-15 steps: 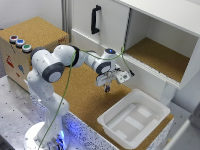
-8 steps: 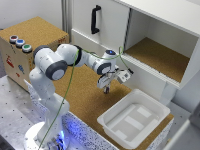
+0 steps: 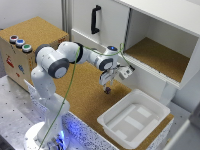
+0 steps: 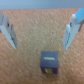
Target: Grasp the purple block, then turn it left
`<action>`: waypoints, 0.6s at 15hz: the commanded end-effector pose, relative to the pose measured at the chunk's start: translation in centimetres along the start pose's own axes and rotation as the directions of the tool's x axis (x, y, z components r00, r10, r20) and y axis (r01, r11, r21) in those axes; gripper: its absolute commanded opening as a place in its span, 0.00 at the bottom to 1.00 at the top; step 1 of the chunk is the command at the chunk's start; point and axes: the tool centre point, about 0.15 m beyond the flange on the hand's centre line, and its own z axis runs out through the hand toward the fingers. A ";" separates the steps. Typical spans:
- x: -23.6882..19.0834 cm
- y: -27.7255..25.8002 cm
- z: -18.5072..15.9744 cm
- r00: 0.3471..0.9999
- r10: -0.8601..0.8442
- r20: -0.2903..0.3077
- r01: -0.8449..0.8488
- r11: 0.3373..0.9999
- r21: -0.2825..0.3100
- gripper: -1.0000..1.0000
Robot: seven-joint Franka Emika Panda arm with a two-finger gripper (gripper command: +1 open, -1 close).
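In the wrist view the purple block (image 4: 48, 61), small, dark and cube-like, lies on the cork surface. My gripper (image 4: 39, 46) is open, its two pale fingers (image 4: 8, 29) standing wide apart, and the block lies just outside the line between their tips, touching neither. In the exterior view the gripper (image 3: 106, 88) hangs low over the cork board in front of the cabinet. A dark speck at its tips is the purple block (image 3: 106, 92).
A white tray (image 3: 114, 126) stands on the cork toward the exterior view's right, near the table's front edge. Behind the arm is a white cabinet with an open compartment (image 3: 160, 55) and a black door handle (image 3: 94, 19). A cork box with buttons (image 3: 20, 42) stands at the exterior view's left.
The gripper has shifted a little over the cork board, staying at about the same height. Its fingers stay apart.
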 end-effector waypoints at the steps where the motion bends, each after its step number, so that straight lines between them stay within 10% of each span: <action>1: 2.0 -4.0 -2.3 0.964 0.255 -0.067 -0.254 0.967 0.033 1.00; 5: 2.9 -4.9 -1.8 0.753 0.655 -0.060 -0.653 0.755 0.056 1.00; 9: 1.5 -5.7 -2.4 0.394 0.916 -0.074 -0.919 0.395 0.007 1.00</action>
